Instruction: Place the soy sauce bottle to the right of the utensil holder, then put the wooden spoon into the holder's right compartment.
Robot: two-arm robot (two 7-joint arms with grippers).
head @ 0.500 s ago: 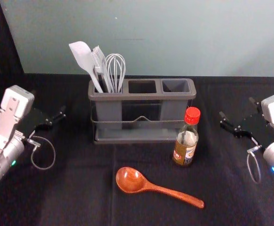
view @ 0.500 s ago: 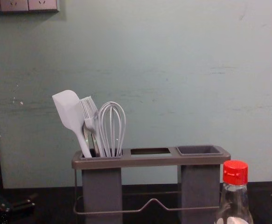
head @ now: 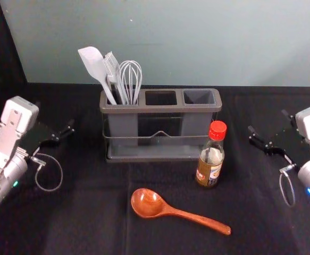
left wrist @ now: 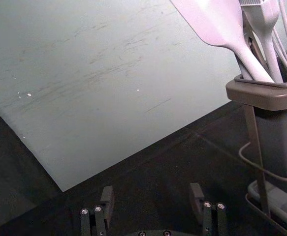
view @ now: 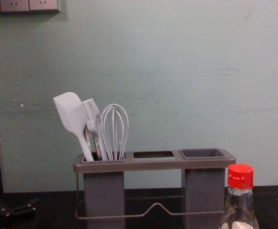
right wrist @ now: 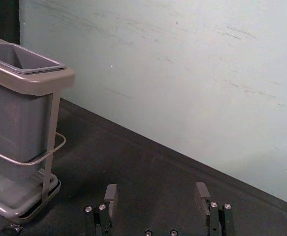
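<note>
Head view: on a table covered in black cloth, a grey utensil holder stands near the far edge, close to a pale wall. Its left compartment carries a white spatula, a brush and a whisk, all leaning upward; its middle and right compartments are open at the top. A soy sauce bottle with a red cap stands upright just in front of the holder's right end, its dark contents below a label. Nearer the viewer, a glossy wooden spoon lies flat, bowl toward the table's left side, handle slanting toward the right side and the near edge. The left gripper is beside the holder toward the table's left side, well apart from it; the right gripper is toward the right side, apart from the bottle. Left wrist view: the left gripper is spread wide, with black cloth visible between its fingers, and the holder's left end with its utensils is nearby. Right wrist view: the right gripper is also spread wide, holding nothing, near the holder's right end. Chest view: the bottle's red cap and clear neck rise in front of the holder's right end; a socket panel is on the wall, upper left.
</note>
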